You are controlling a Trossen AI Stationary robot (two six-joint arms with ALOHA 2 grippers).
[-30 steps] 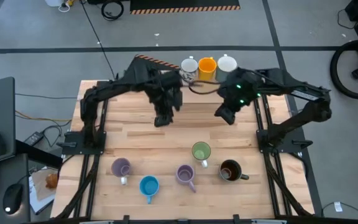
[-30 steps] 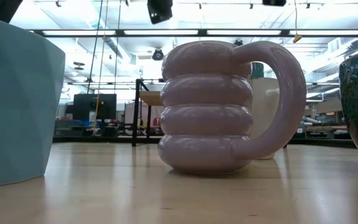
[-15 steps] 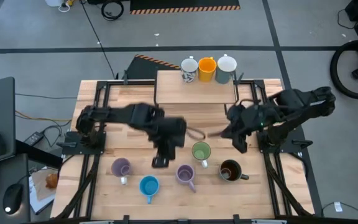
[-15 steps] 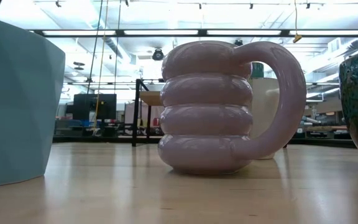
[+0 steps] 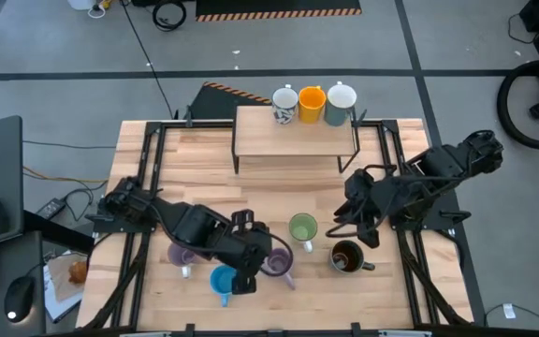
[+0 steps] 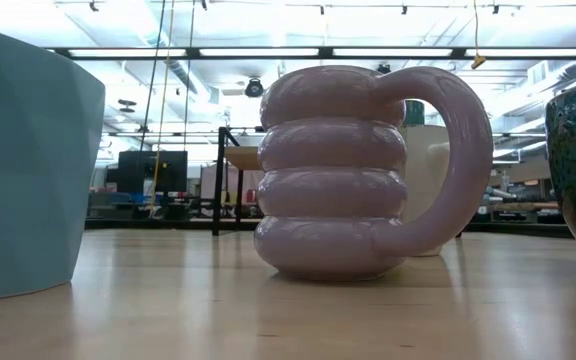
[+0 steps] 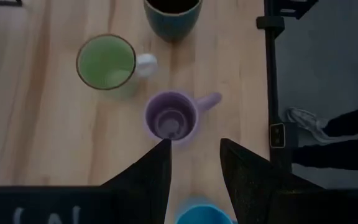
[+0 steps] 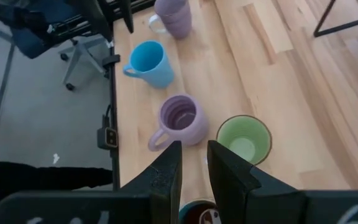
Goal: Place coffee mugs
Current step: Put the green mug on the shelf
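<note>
Jaws of both arms have moved out over the front mugs (image 5: 302,227).

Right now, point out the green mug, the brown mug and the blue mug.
green mug (image 5: 302,227): high view, inside of the cup
brown mug (image 5: 346,256): high view, dark inside
blue mug (image 8: 148,61): right wrist view, inside of the cup

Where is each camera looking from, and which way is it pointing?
High view: above the table, looking straight down; both arms show.
Low view: at tabletop height, looking across at a ribbed purple mug; no arm shows.
Left wrist view: on the left arm, looking down past its two dark fingers.
Right wrist view: on the right arm, looking down past its fingers.
Shared: both wrist views show the green mug.
</note>
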